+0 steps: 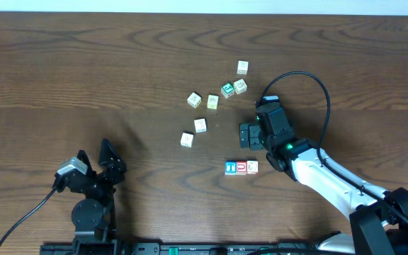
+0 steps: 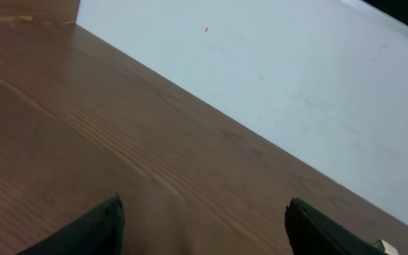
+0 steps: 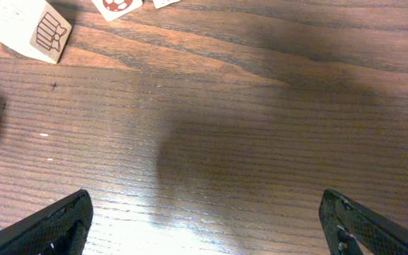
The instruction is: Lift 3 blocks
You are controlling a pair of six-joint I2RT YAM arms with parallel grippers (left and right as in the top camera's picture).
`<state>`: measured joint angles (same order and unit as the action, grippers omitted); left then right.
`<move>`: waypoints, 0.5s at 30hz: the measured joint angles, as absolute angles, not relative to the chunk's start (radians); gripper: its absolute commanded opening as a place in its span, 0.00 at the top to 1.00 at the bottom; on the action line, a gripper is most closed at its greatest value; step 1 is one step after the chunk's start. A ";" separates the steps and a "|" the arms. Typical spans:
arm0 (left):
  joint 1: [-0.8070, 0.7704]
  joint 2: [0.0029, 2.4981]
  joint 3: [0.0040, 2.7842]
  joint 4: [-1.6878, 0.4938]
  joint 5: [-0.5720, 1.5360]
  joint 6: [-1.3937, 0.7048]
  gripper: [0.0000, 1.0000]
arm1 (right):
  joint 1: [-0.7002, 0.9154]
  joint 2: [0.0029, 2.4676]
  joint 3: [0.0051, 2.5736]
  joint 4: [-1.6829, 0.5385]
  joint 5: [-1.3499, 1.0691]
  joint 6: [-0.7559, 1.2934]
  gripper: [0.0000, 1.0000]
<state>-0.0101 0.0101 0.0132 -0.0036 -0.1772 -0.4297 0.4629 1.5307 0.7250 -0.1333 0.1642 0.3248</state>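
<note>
Blocks: blue cube [image 1: 231, 168], red cube [image 1: 241, 168], cream cube [image 1: 252, 167], touching in one row.
Right gripper [image 1: 246, 135]: spread wide, empty, near row.
Left gripper [image 1: 95, 153]: spread, empty, well apart.

light: bright, even | glare: right wrist tabletop [image 3: 190, 237] | shadows: soft

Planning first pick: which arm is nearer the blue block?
Right. The right arm has its open jaws just past the blue block, toward the far side of the table; the left arm sits far off at the near edge.
</note>
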 measured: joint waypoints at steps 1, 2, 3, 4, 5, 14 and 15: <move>-0.009 0.010 0.014 -0.005 -0.169 -0.419 0.27 | 0.463 1.531 0.725 -0.133 0.164 0.325 0.01; -0.009 0.010 0.015 -0.007 -0.161 -0.411 0.27 | 0.463 1.531 0.725 -0.133 0.164 0.324 0.01; -0.009 0.010 0.015 -0.008 -0.157 -0.403 0.27 | 0.463 1.531 0.725 -0.133 0.164 0.325 0.01; -0.009 0.010 0.015 -0.009 -0.154 -0.395 0.27 | 0.463 1.531 0.725 -0.133 0.164 0.325 0.01; -0.008 0.010 0.015 -0.009 -0.153 -0.392 0.27 | 0.463 1.531 0.725 -0.133 0.164 0.324 0.01; -0.007 0.010 0.018 -0.015 -0.136 -0.384 0.27 | 0.463 1.531 0.725 -0.133 0.164 0.324 0.01; -0.007 0.010 0.018 -0.015 -0.136 -0.384 0.27 | 0.463 1.531 0.725 -0.133 0.164 0.325 0.01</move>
<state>-0.0071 0.0101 0.0177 -0.0147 -0.1364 -0.3840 0.4629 1.5307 0.7250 -0.1333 0.1642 0.3248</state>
